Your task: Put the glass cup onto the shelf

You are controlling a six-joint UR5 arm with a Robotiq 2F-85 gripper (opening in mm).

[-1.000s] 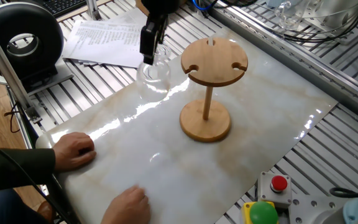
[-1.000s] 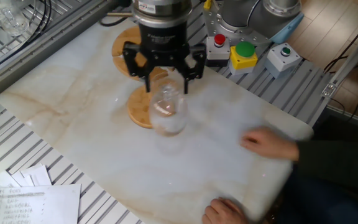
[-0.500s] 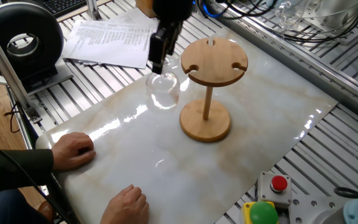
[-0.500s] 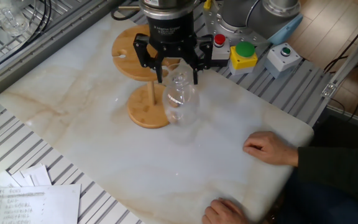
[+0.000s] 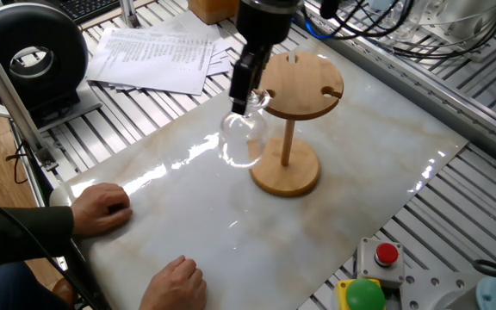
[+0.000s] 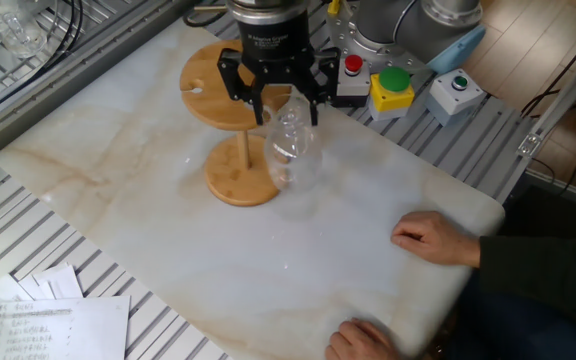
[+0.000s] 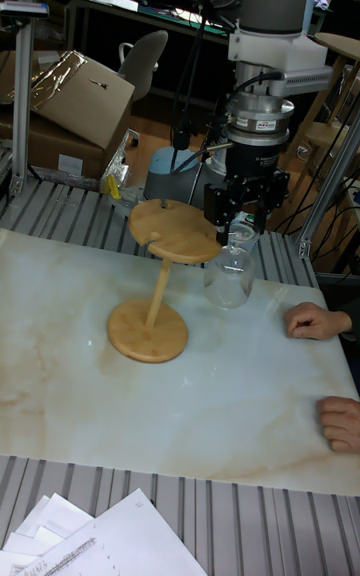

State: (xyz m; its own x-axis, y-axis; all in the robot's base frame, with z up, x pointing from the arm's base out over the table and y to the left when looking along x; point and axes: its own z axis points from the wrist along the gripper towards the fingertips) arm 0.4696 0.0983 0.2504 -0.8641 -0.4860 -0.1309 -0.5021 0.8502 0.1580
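The glass cup (image 5: 244, 138) hangs bowl-down in the air, held by its stem in my shut gripper (image 5: 246, 88). Its bowl (image 6: 288, 152) hovers above the marble board, right beside the shelf's post. The shelf (image 5: 297, 86) is a bamboo stand with a notched round top, a thin post and a round base (image 5: 284, 169). In the tall fixed view my gripper (image 7: 241, 224) sits level with the top disc (image 7: 172, 231), at its right edge, with the glass cup (image 7: 229, 279) below. Whether the stem is inside a notch is hidden.
Two human hands (image 5: 102, 207) (image 5: 176, 281) rest on the near edge of the marble board (image 5: 360, 155). Papers (image 5: 153, 53) and a black round device (image 5: 31, 57) lie at the back left. A button box with a red stop button (image 5: 386, 255) sits at the front right.
My gripper has carried the glass cup sideways from open board space up to the edge of the shelf's top disc. The hands shifted only slightly.
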